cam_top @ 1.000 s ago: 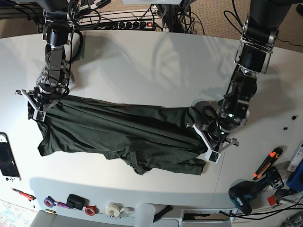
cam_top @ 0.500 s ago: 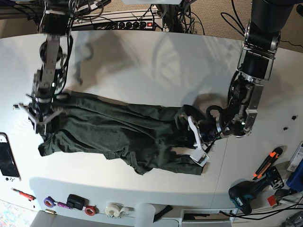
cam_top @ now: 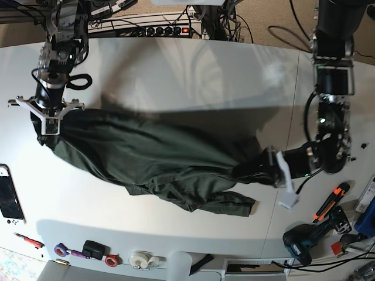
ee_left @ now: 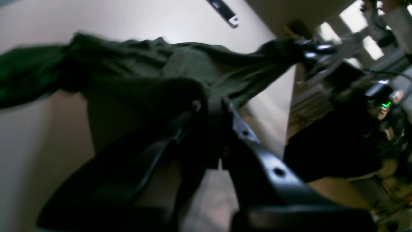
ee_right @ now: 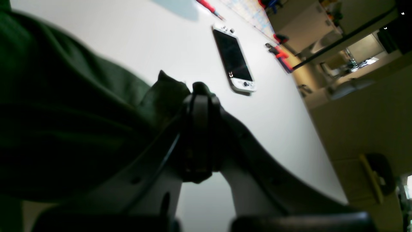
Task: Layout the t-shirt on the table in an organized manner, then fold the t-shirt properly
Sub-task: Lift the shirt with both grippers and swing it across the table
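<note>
The dark green t-shirt hangs stretched in a long diagonal band over the white table. My right gripper, at the left of the base view, is shut on the shirt's upper left end. My left gripper, at the right, is shut on the opposite end, turned sideways. The lower hem sags onto the table near the front. In the right wrist view the fingertips pinch bunched t-shirt fabric. The left wrist view shows the left gripper clamping the t-shirt, which runs away toward the other arm.
A handheld game console lies at the left table edge, also visible as the console in the right wrist view. Tape rolls and a red screwdriver sit along the front. A drill and an orange-handled tool lie front right.
The two grippers have pulled apart: the left one swung out to the right, the right one drew back and up. The shirt went from lying slack to stretched taut between them.
</note>
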`<action>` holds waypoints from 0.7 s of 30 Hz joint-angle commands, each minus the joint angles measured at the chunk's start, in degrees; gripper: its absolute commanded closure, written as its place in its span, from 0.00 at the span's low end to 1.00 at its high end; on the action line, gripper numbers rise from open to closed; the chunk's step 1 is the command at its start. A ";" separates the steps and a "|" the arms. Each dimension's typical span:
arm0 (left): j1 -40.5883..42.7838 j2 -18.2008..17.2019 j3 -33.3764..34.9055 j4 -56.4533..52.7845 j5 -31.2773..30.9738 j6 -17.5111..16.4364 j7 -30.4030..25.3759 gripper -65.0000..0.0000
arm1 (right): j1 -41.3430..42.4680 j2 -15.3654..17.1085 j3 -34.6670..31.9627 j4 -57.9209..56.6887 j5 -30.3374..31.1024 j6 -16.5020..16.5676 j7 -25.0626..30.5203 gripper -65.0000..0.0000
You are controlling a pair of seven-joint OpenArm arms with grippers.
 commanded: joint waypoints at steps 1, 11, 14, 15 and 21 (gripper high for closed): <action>-0.50 -1.20 -0.37 2.08 -2.00 -0.14 -0.98 1.00 | -0.46 0.83 0.98 2.49 -0.70 -0.11 0.44 1.00; 13.55 -7.39 -0.57 22.62 -2.00 -0.14 -0.94 1.00 | -7.98 3.61 10.34 9.62 5.42 7.93 -1.38 1.00; 18.21 -7.61 -2.97 30.34 -2.00 -0.14 -0.96 1.00 | -10.10 5.46 13.68 9.62 5.62 8.52 -1.38 1.00; 19.76 -7.61 -4.24 32.85 -2.00 -0.14 -1.01 1.00 | -10.78 6.12 14.80 9.62 5.62 8.76 -1.38 1.00; 27.47 -6.58 -14.88 46.80 -2.00 -0.14 -2.95 1.00 | -12.17 8.57 21.05 9.60 10.36 8.98 -0.57 1.00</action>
